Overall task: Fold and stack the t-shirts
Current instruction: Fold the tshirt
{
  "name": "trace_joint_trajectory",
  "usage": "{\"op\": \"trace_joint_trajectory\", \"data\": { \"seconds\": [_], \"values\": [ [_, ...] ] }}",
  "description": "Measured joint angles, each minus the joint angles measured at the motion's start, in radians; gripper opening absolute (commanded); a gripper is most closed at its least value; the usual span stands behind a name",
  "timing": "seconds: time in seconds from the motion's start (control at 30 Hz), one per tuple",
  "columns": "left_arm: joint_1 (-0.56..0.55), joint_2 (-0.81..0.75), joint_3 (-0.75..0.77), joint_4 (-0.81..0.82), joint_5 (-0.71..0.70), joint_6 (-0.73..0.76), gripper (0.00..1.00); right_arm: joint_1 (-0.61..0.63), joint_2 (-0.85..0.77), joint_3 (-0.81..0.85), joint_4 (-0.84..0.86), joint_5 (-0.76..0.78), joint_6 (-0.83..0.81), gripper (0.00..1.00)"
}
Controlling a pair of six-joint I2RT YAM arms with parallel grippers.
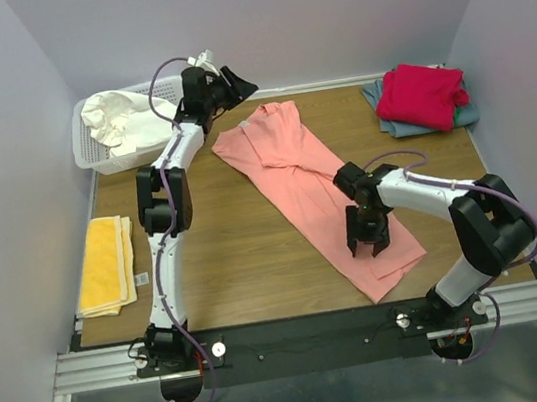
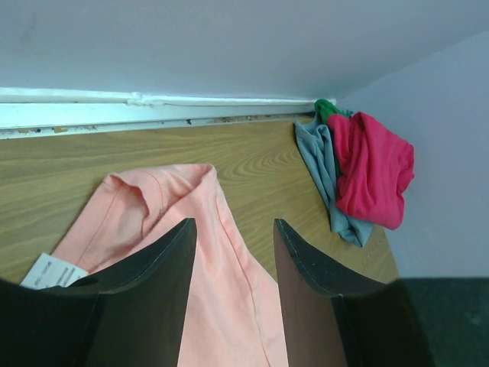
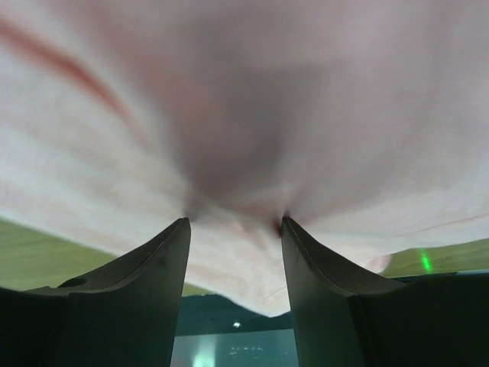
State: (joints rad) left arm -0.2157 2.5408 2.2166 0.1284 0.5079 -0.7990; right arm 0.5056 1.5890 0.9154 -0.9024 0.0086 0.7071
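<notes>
cloth first: the salmon-pink shirt point(image 1: 307, 185) lies flat and long across the middle of the table point(image 1: 236, 256), set slantwise, its small collar towards the far edge and its other end close to the near right corner. gathered creases cross it about halfway along, and the cloth is plain, with no print. the left wrist view shows the collar end point(image 2: 229, 252) with raised seams and a white label point(image 2: 52, 271) at its edge, partly behind a finger

the crimson shirt point(image 1: 422, 95) is bunched in the far right corner of the table, lying on top of the grey-blue shirt point(image 1: 374, 96), which shows at the sides beneath it. from the left wrist the crimson one point(image 2: 374, 168) hangs over the grey-blue one point(image 2: 317, 160), and a bit of green cloth point(image 2: 325, 107) peeps out behind them

the basket point(image 1: 91, 162), white plastic lattice, stands in the far left corner; the white shirt point(image 1: 125, 121) is heaped in it, crumpled and rising above the rim. a yellow cloth point(image 1: 104, 266) lies folded along the left edge of the table

the left gripper point(image 1: 231, 87) hangs raised near the far edge, beside the basket and above the collar, its jaws point(image 2: 233, 223) wide apart with nothing between them. the right gripper point(image 1: 368, 245) is down on the near part of the pink shirt, jaws spread; in its own view the fingertips point(image 3: 183, 225) press against the pink cloth point(image 3: 244, 99), which fills most of the frame, and no fold is pinched between them
</notes>
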Motion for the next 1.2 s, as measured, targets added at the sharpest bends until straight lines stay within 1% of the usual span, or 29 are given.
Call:
{"op": "trace_joint_trajectory", "data": {
  "seconds": [0.1,0.2,0.3,0.4,0.53,0.67,0.73,0.83,0.97,1.07,1.2],
  "values": [
    [-0.004,-0.092,-0.076,-0.031,-0.005,0.048,0.54,0.075,0.006,0.007,0.015,-0.027,0.005,0.57],
    [-0.011,-0.156,-0.090,-0.093,-0.031,0.105,0.53,0.153,0.039,0.037,0.027,-0.045,0.008,0.57],
    [-0.026,-0.208,-0.083,-0.185,-0.088,0.177,0.52,0.205,0.073,0.071,0.045,-0.044,0.010,0.57],
    [-0.053,-0.232,-0.074,-0.286,-0.166,0.235,0.52,0.229,0.079,0.088,0.049,-0.037,0.011,0.57],
    [-0.124,-0.248,-0.096,-0.403,-0.283,0.288,0.51,0.230,0.079,0.098,0.048,0.008,0.011,0.57],
    [-0.229,-0.249,-0.152,-0.503,-0.357,0.287,0.49,0.230,0.077,0.103,0.035,0.078,0.011,0.59],
    [-0.266,-0.252,-0.193,-0.522,-0.364,0.278,0.49,0.230,0.063,0.115,0.015,0.140,0.017,0.61],
    [-0.309,-0.271,-0.295,-0.550,-0.373,0.254,0.49,0.230,0.024,0.136,-0.008,0.222,0.027,0.62],
    [-0.322,-0.291,-0.378,-0.606,-0.410,0.222,0.49,0.230,-0.024,0.173,-0.025,0.313,0.043,0.62],
    [-0.317,-0.311,-0.398,-0.647,-0.458,0.202,0.49,0.230,-0.026,0.209,-0.037,0.364,0.058,0.63],
    [-0.312,-0.328,-0.393,-0.683,-0.517,0.182,0.49,0.230,-0.012,0.238,-0.046,0.395,0.072,0.63]
  ]
}}
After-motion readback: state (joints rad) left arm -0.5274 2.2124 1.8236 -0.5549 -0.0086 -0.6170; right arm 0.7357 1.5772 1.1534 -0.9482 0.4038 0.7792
